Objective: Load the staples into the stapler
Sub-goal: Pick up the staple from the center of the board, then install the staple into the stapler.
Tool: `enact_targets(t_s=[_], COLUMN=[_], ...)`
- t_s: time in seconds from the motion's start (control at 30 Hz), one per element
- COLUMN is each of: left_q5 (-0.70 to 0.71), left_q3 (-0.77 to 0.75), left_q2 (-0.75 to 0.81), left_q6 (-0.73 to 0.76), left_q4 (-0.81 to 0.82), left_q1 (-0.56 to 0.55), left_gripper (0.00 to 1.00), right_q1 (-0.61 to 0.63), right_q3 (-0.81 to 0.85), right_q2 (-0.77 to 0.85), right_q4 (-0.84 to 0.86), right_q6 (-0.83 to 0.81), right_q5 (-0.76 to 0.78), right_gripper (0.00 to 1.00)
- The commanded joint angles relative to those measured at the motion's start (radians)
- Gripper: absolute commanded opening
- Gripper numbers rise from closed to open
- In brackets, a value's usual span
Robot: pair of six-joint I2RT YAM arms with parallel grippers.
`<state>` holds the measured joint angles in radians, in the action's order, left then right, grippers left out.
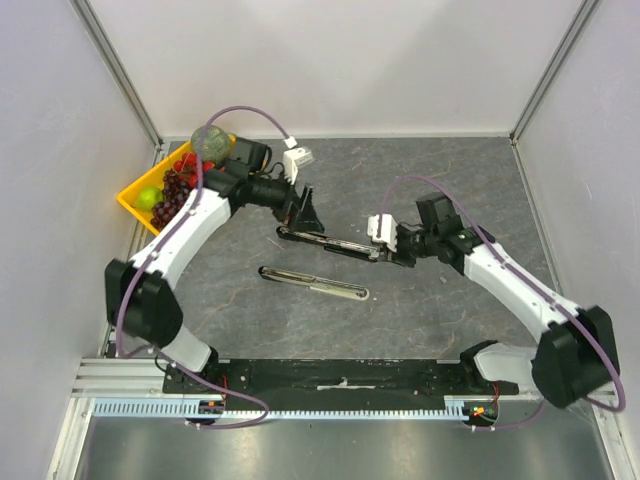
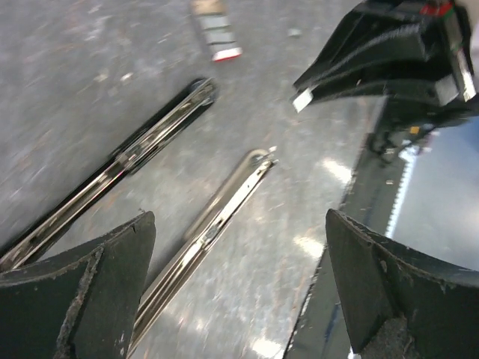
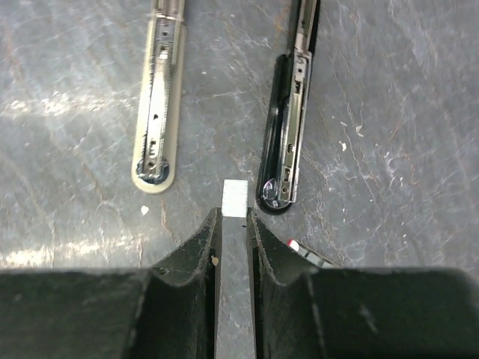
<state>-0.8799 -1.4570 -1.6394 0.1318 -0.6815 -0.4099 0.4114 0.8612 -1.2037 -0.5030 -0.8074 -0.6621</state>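
Note:
Two staplers lie opened out flat: a black one with a metal channel [image 1: 320,240] [image 3: 288,134] [image 2: 127,157] and a silver-cream one [image 1: 313,283] [image 3: 159,97] [image 2: 217,224]. My right gripper [image 3: 234,217] [image 1: 385,252] is shut on a thin grey strip of staples [image 3: 236,198], whose tip pokes out just left of the black stapler's near end. The white-and-red staple box [image 3: 310,256] [image 2: 217,34] lies partly hidden beside the right fingers. My left gripper [image 2: 239,299] [image 1: 303,215] is open and empty, hovering at the black stapler's other end.
A yellow bin [image 1: 135,195] with grapes, a green apple and a melon stands at the back left by the wall. The black base rail [image 1: 340,375] runs along the near edge. White walls close in the grey table.

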Motion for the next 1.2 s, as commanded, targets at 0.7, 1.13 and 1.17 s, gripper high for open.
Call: enact_targets(t_s=[0.7,1.13,1.17], left_q5=[0.3,0.288,0.288], left_q3=[0.227,0.225,0.227], left_q2=[0.234,0.225,0.227], left_q6=[0.089,0.086,0.083], left_q4=[0.057,0.059,0.059], left_q1=[0.169,0.172,0.172], left_gripper=[1.0,1.0,1.0], right_q1=[0.021,0.021,0.023], right_q3=[0.274,0.276,0.275], right_q2=[-0.464,-0.488,-0.49], right_q4=[0.097,0.035,0.035], right_q6=[0.307,0.307,0.306], right_q5=[0.234,0.22,0.223], right_gripper=[0.24,0.24,0.24])
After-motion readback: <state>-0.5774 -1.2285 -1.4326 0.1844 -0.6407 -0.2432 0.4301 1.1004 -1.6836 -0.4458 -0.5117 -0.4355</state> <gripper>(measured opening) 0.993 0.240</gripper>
